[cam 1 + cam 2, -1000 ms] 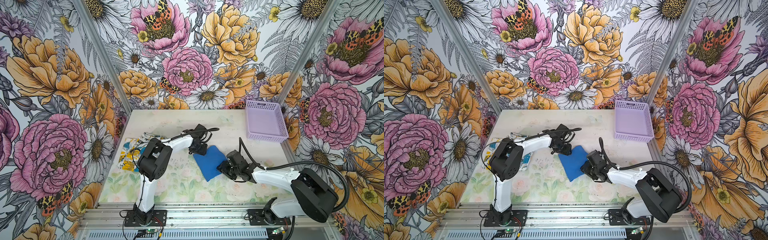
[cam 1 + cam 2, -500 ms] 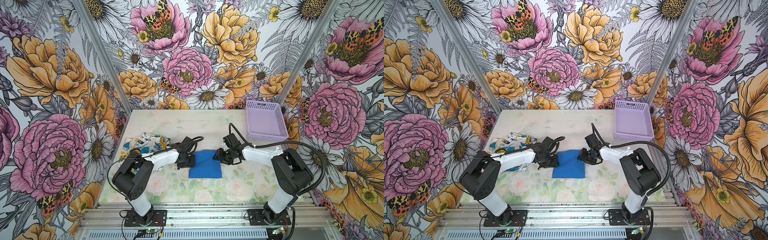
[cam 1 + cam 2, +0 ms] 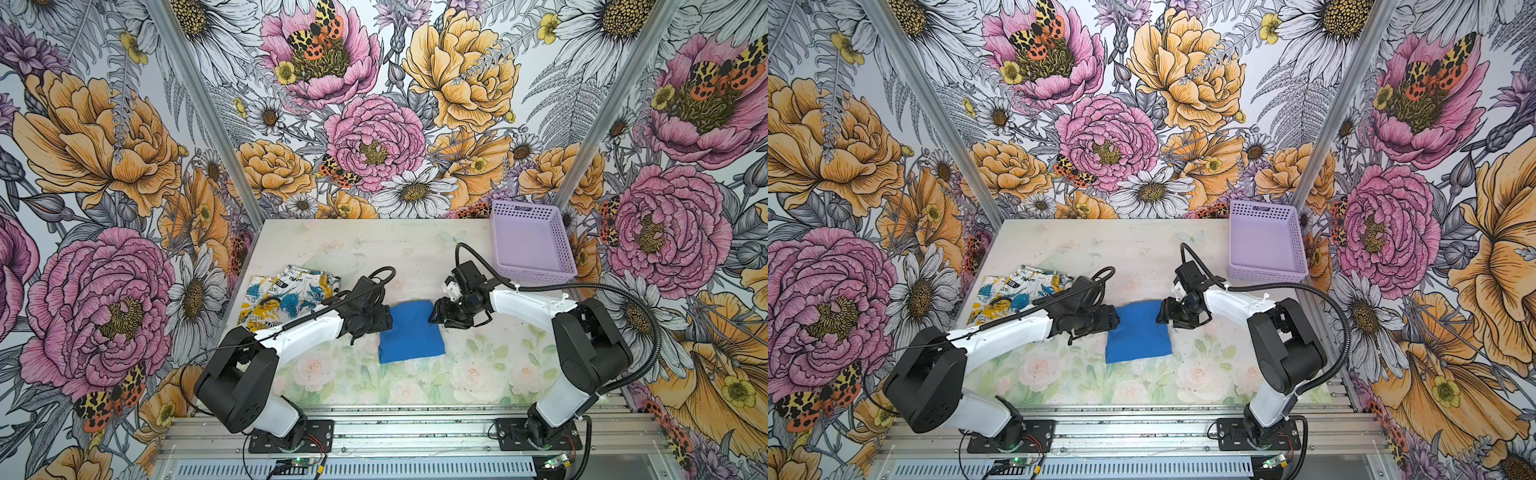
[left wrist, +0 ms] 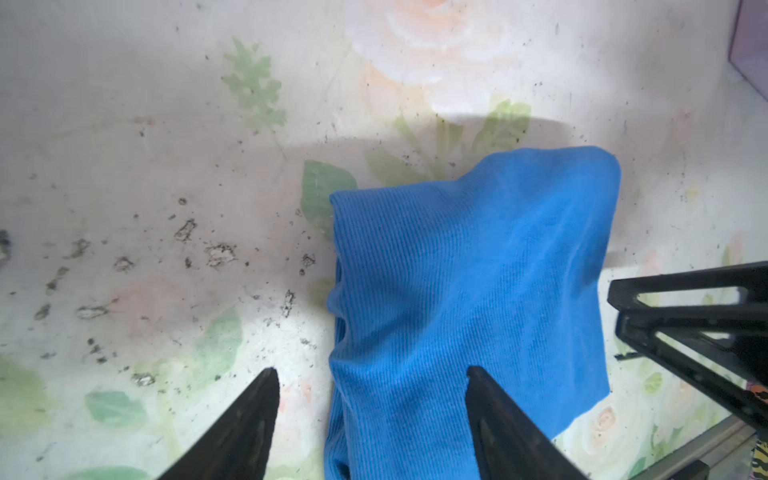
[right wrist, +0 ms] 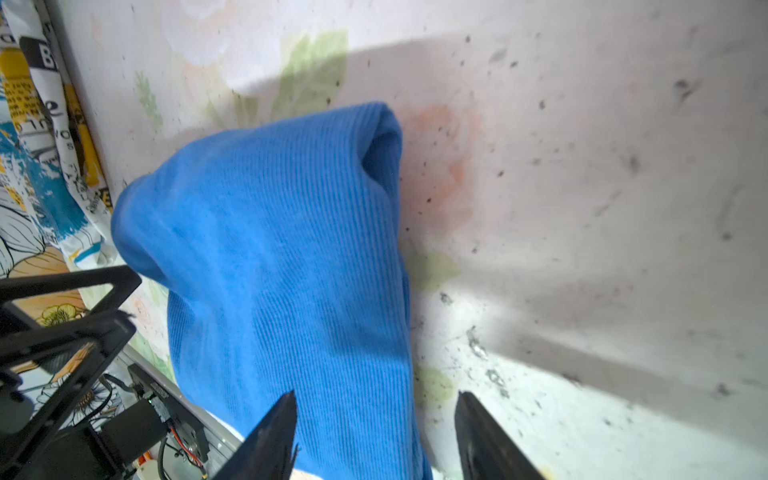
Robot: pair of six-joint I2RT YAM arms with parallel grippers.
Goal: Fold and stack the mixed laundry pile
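The folded blue T-shirt (image 3: 409,336) lies on the table (image 3: 478,374), the printed garment (image 3: 286,297) to its left. The left pincer (image 4: 370,370) and right pincer (image 5: 377,394) stand wide, straddling its side edges.

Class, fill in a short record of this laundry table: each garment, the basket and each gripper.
Blue T-shirt: folded, flat, mid-table
Printed garment: at the table's left side, apart from the T-shirt, not stacked
Lavender basket: far right corner, empty
Left gripper: jaws open, astride the T-shirt's left edge
Right gripper: jaws open, astride its right edge
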